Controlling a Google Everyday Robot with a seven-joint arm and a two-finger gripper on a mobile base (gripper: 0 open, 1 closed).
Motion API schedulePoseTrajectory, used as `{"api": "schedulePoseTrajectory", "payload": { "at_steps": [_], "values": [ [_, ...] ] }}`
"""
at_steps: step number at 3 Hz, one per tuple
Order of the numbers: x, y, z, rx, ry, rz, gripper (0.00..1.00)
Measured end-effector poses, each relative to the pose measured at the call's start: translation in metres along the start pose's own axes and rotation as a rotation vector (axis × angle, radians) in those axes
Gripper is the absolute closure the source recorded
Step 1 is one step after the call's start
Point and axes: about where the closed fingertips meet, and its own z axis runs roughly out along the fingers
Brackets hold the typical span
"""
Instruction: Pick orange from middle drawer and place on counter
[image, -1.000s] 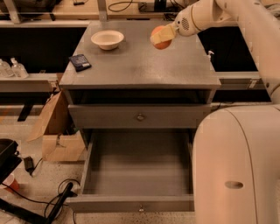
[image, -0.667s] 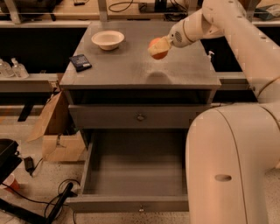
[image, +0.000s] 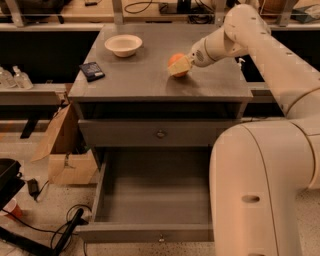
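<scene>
The orange (image: 175, 60) is held in my gripper (image: 179, 66), low over the right half of the counter (image: 145, 80); I cannot tell whether it touches the top. The cream fingers are shut around the fruit. The arm reaches in from the right. Below, the middle drawer (image: 155, 232) is pulled out wide and its inside shows nothing in it.
A cream bowl (image: 123, 45) stands at the counter's back left. A small dark flat object (image: 92, 70) lies near its left edge. A closed drawer front with a knob (image: 160, 134) is above the open one. A cardboard box (image: 65, 150) and cables lie on the floor to the left.
The gripper with the orange has moved down and toward the front of the counter, from well above the back right to just over the surface.
</scene>
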Motion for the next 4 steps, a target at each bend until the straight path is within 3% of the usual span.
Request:
{"api": "schedulePoseTrajectory", "payload": {
  "at_steps": [4],
  "values": [
    [0.0011,0.0031,0.0072,-0.010,0.006,0.001,0.03]
  ]
}}
